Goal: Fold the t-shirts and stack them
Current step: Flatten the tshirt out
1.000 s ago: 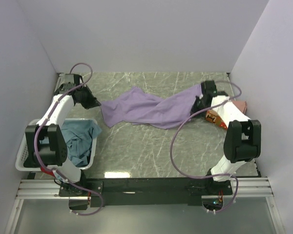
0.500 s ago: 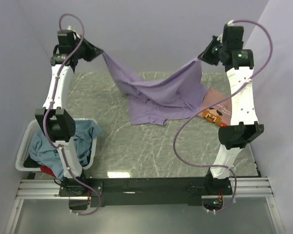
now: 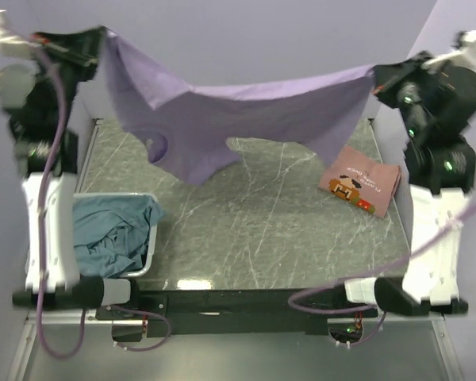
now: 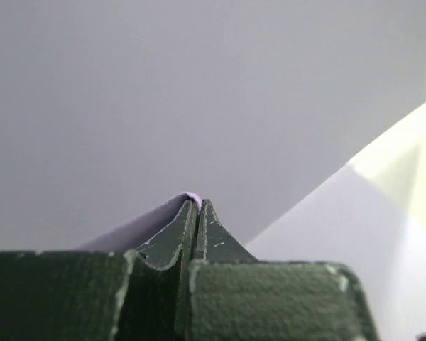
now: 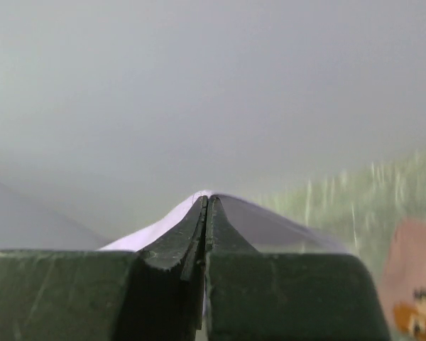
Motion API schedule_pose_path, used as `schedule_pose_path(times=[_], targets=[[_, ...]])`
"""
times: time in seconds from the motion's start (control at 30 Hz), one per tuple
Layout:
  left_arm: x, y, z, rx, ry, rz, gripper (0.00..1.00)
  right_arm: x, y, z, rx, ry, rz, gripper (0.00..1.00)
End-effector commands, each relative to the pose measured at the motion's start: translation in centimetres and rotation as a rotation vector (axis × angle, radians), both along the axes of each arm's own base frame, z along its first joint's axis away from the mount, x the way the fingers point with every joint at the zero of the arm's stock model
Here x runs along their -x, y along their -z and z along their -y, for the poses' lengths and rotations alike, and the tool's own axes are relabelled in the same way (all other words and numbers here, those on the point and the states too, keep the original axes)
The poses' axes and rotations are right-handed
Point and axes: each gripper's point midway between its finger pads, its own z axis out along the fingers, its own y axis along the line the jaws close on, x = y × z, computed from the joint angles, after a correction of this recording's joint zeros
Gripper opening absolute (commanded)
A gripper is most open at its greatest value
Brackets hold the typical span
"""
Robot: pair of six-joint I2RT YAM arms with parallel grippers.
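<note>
In the overhead view, both of your arms are raised high and a lavender shirt [image 3: 246,111] is stretched between them like a hammock, hanging clear above the table [image 3: 262,230]. Your left gripper [image 3: 99,40] pinches one upper corner of the shirt at the top left, and your right gripper [image 3: 378,77] pinches the opposite corner at the upper right. The cloth sags in the middle, with its lowest folds drooping left of centre. A folded pink shirt [image 3: 361,181] with a small print lies flat on the right side of the table, under the right end of the hanging cloth. A crumpled teal shirt [image 3: 111,230] sits inside a white basket [image 3: 152,246] at the near left edge of the table. In the left wrist view, the left gripper [image 4: 197,206] has its dark fingers pressed together, with a thin edge of the lavender shirt [image 4: 138,227] caught between them and trailing off to the left against a plain wall [image 4: 199,92]. In the right wrist view, the right gripper [image 5: 206,202] is likewise clamped tight on the lavender shirt [image 5: 270,231], which spreads out to both sides behind the fingertips. The table [image 5: 341,192] shows blurred at the right, with the pink shirt [image 5: 415,284] at the lower right corner.
</note>
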Motion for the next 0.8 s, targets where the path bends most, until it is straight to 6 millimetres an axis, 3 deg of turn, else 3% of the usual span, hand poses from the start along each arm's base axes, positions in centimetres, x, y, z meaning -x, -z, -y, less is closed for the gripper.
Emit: schedule_pose_path(times=[0.0,0.03,0.13,0.27,0.37,0.4,0.43,0.47,0.53,0.57,0.63,0.67,0.73,0.77], targets=[[8.7,-7.9,-3.0,-0.002,-0.205,0.287,0.00,4.6,-8.1,2.4,0.000,0.124,0.309,0.00],[9.9,-8.5,-3.4,-0.006,-0.232,0.308,0.00,6.3,-9.9,2.7,-0.005,0.137,0.378,0.00],[13.2,-10.2,-3.6,-0.035,-0.273,0.374,0.00,8.6,-11.8,3.3,-0.017,0.170,0.471,0.00],[13.8,-10.6,-3.7,-0.051,-0.285,0.405,0.00,9.0,-12.4,3.7,-0.030,0.190,0.506,0.00],[10.6,-8.9,-3.0,-0.055,-0.230,0.336,0.00,6.7,-10.8,3.6,-0.028,0.188,0.450,0.00],[7.9,-7.6,-2.6,-0.045,-0.194,0.284,0.00,6.0,-10.1,3.5,-0.031,0.187,0.426,0.00],[6.6,-6.7,-1.6,-0.061,-0.130,0.257,0.00,4.2,-8.6,3.4,-0.025,0.180,0.373,0.00],[3.7,-4.8,-0.4,-0.067,-0.056,0.197,0.01,3.1,-7.6,3.4,-0.026,0.180,0.343,0.00],[0.7,-2.8,0.7,-0.065,0.011,0.129,0.00,0.5,-5.4,3.2,-0.016,0.176,0.271,0.00],[-2.6,-0.4,1.4,-0.071,0.047,0.063,0.00,-0.6,-4.1,3.2,-0.011,0.174,0.236,0.00],[-4.6,1.1,3.0,-0.107,0.107,0.017,0.01,-3.2,-1.4,3.3,-0.002,0.176,0.149,0.00],[-7.4,3.5,3.3,-0.113,0.126,-0.044,0.00,-4.0,-0.6,3.2,-0.004,0.167,0.119,0.00],[-8.4,4.4,5.6,-0.121,0.201,-0.069,0.00,-5.6,1.3,3.1,0.001,0.160,0.053,0.00],[-9.9,6.1,6.3,-0.120,0.238,-0.111,0.00,-6.0,1.8,3.0,0.003,0.153,0.039,0.00]])
